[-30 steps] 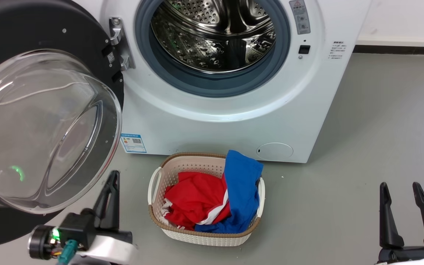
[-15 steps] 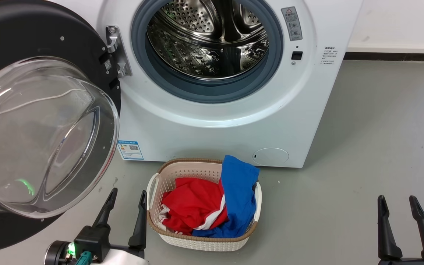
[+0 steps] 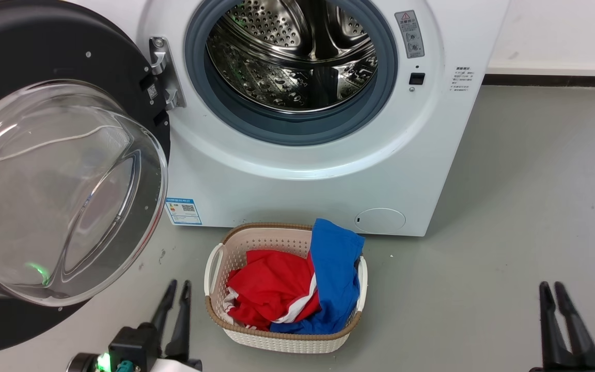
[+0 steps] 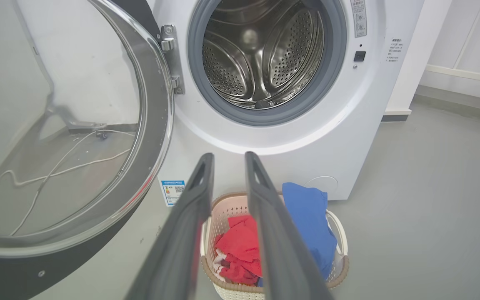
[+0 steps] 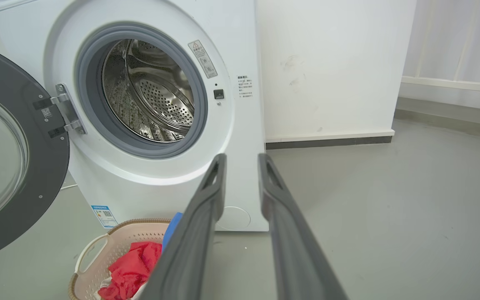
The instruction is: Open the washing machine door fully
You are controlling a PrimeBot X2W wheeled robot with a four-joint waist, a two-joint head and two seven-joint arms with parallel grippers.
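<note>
Looks pretty much done: washing machine door (image 3: 65,175) swung wide left of the drum (image 3: 292,57), nothing touching it. Left pincer (image 3: 176,297) and right pincer (image 3: 553,294) nearly pressed together, empty.

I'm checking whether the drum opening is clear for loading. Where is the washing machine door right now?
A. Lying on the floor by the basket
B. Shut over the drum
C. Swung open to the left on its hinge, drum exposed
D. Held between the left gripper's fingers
C: the washing machine door hangs open left of the bare steel drum, and the left gripper sits apart from it.
</note>
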